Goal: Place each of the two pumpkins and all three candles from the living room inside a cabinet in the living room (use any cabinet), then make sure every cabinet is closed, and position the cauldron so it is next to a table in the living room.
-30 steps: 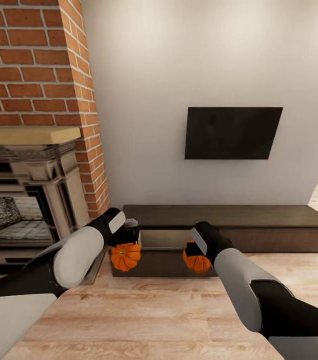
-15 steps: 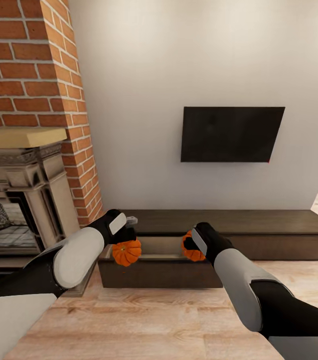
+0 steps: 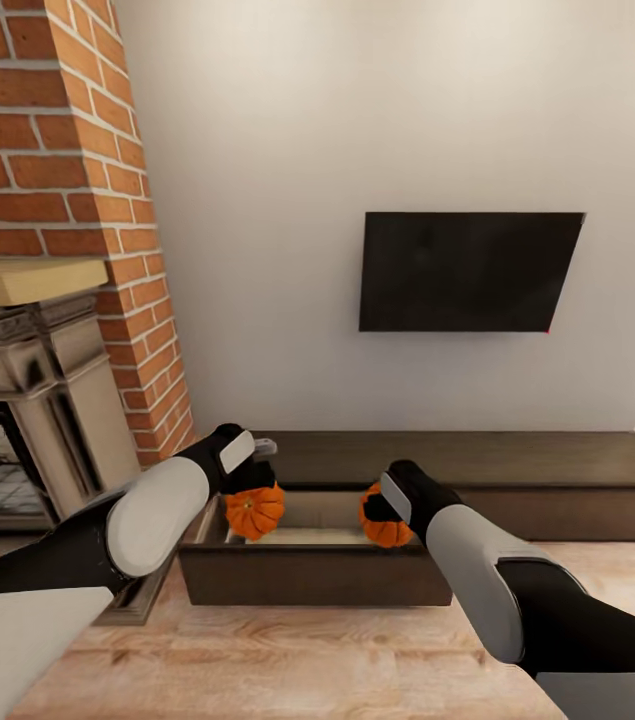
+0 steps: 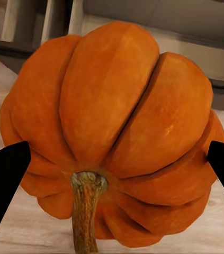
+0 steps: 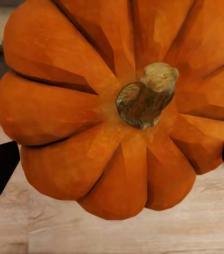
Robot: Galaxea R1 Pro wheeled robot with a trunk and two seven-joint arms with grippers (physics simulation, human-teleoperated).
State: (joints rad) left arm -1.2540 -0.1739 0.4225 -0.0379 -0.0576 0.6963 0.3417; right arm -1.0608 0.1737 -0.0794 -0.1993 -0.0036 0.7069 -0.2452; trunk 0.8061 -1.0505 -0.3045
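two pumpkins, each clamped in one end effector, left [image 3: 249, 490] and right [image 3: 379, 505], over the open drawer [image 3: 307, 575].

orange pumpkins [image 3: 254, 511] [image 3: 385, 524] held above open cabinet drawer [image 3: 307, 575]

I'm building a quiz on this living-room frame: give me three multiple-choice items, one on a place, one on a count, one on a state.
1. Where is the TV?
A. On the wall above the cabinet
B. On the floor
C. Inside the fireplace

2. How many pumpkins are in view?
A. One
B. Two
C. Four

3. What state is the cabinet's drawer in?
A. Shut
B. Pulled open
C. Removed, lying upside down

Answers:
1 A, it hangs over the cabinet.
2 B, the left claw grips the left pumpkin and the right claw grips the right pumpkin.
3 B, its pale inside shows, front panel out toward the robot.
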